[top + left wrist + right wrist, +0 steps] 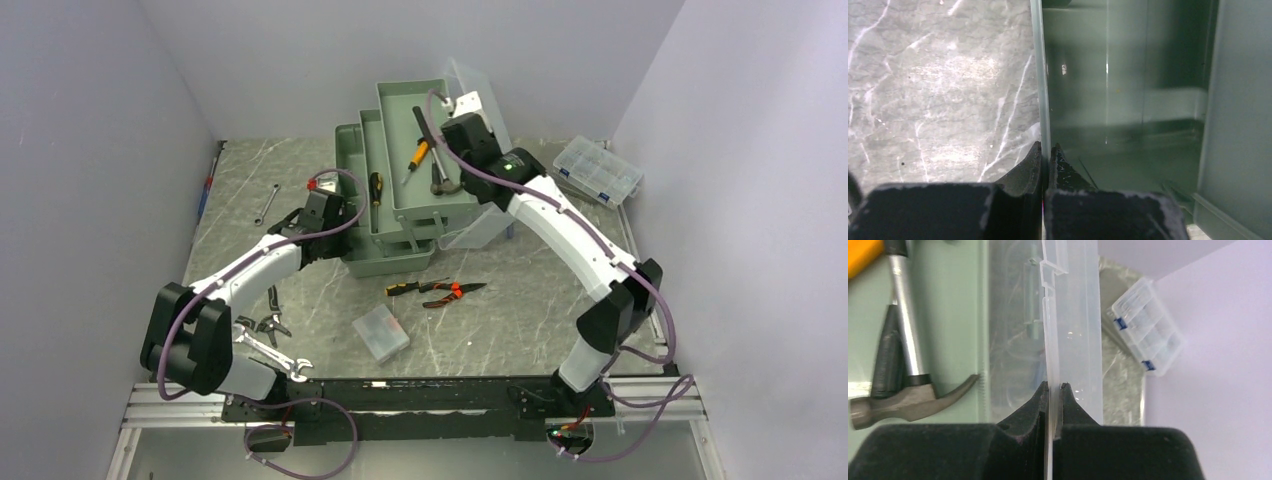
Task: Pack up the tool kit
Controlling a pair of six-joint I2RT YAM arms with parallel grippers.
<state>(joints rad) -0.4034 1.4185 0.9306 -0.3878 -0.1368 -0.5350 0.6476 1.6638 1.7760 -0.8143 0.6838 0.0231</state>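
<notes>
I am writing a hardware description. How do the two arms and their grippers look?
The left arm and right arm have white covers with black joints and bases. A purple cable loops along each. The right arm shows a small green light. The left gripper and right gripper are black, tapering to narrow tips.

One tool kit [400,150], one hammer [903,397], two robot arms [250,272] [560,225], one compartment organizer [597,170], one small clear case [381,334]

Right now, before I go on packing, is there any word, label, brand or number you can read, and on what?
No text can be read in any view.
The tool kit, its clear lid, the hammer and the compartment organizer show no lettering.
Any stamp on the wrench or the small clear case is too small to tell.
</notes>
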